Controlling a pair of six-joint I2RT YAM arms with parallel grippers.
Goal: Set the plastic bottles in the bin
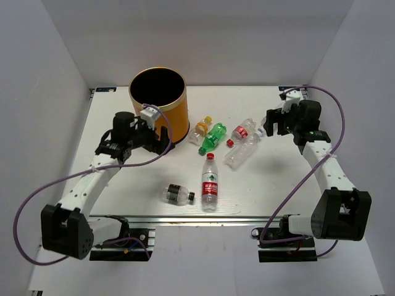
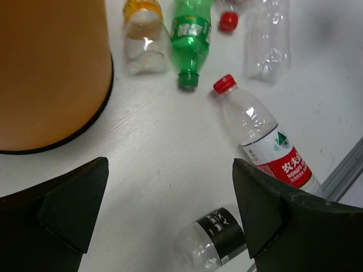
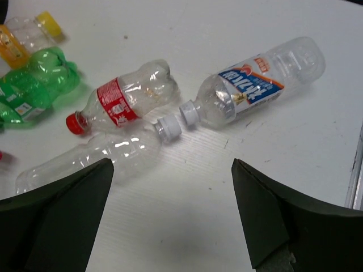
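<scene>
Plastic bottles [image 1: 210,182] lay scattered on the white table [image 1: 278,185], all outside the bin [image 1: 158,102], which stood upright at far left. Left gripper [image 2: 170,209] hung just beside the bin, jaws spread wide, empty; right gripper [image 3: 173,209] hovered above the right-hand bottles, likewise spread, holding nothing

Seven bottles [image 1: 210,182], one bin [image 1: 179,112]

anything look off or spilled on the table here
Nothing really stands out. The bin stands upright, and the plastic bottles all lie on their sides with no spill visible. The dark-labelled bottle lies apart from the cluster, near the table's front edge, beside the red-labelled water bottle.
</scene>
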